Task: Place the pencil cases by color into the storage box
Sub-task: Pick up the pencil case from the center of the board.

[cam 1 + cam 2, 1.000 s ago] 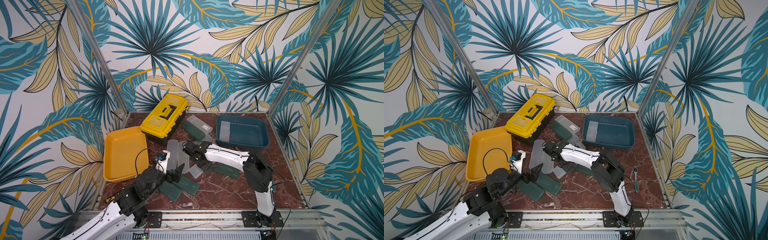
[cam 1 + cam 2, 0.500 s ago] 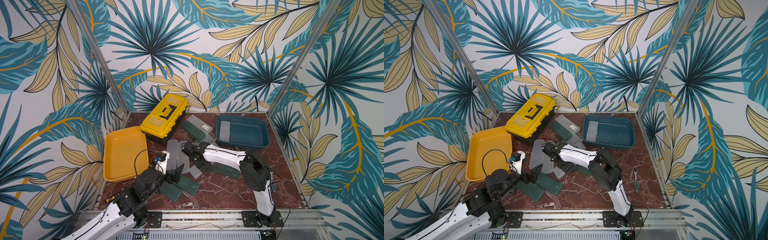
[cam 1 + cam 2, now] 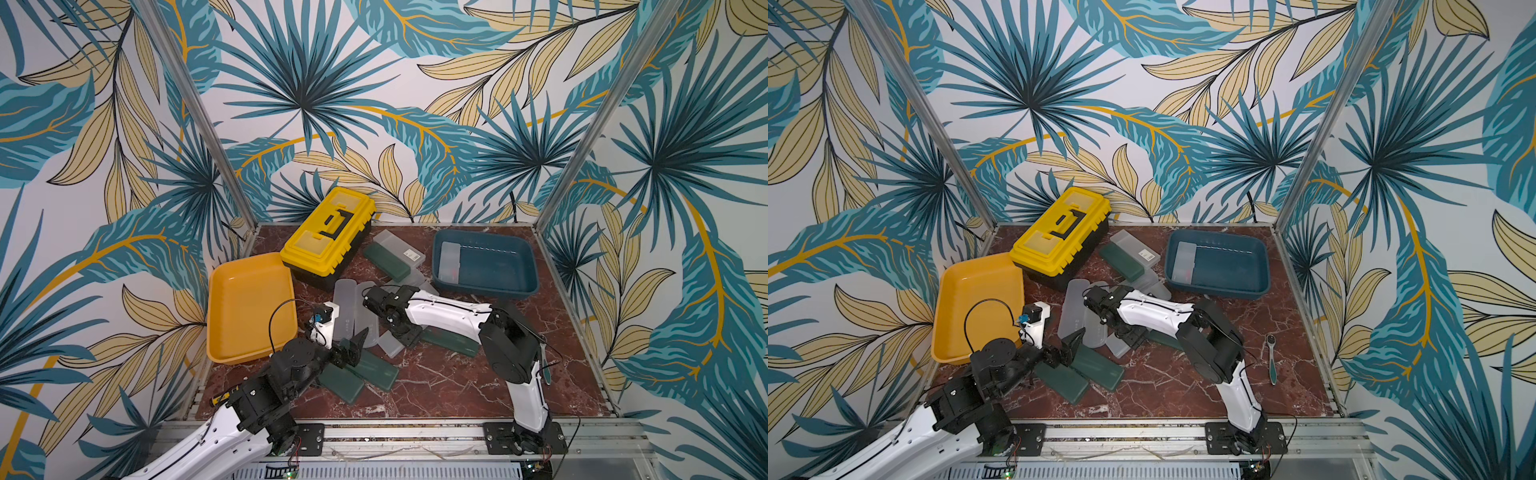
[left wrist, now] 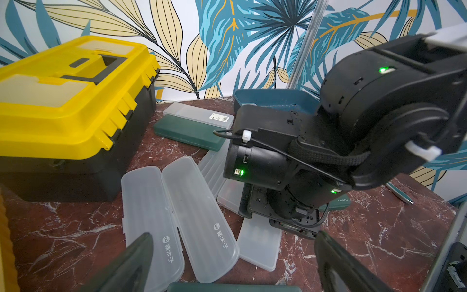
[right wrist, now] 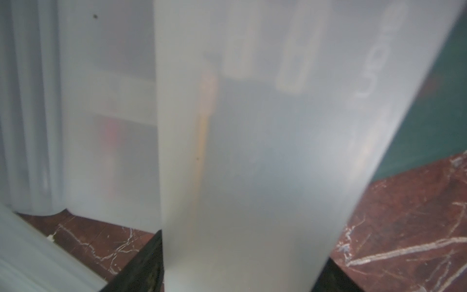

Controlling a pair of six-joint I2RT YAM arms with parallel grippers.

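- Pencil cases (image 3: 345, 307), frosted white and dark green, are scattered over the middle of the marble table (image 3: 436, 390), between a yellow tray (image 3: 245, 316) and a blue bin (image 3: 519, 270).
- The right claw (image 5: 245, 247) is seen clamped on a frosted case (image 5: 252, 151). A dark finger (image 5: 141, 268) is pressed against each long edge.
- That case is blurred in the right wrist view, and faint lettering is seen along one side.
- In both top views the right arm is stretched low across the pile, so the cases under it are partly hidden. A green case (image 3: 453, 343) is seen just beside the claw.
- The left claw (image 4: 233, 237) is spread wide and nothing is gripped. Its fingers are set to either side of the near ends of two long frosted cases (image 4: 199, 215), which are laid side by side and touching. Contact with them cannot be told.
- Two green cases (image 3: 365, 374) are overlapped just beside the left claw, toward the front edge.
- At the back, a third green case (image 3: 386, 259) is laid alongside a labelled frosted one (image 3: 399, 247), near the toolbox (image 3: 328, 237).
- One frosted case (image 3: 450, 259) is laid inside the blue bin, by its left wall.
- A small tool (image 3: 1271, 357) with a teal handle is left well apart, on the right of the table.
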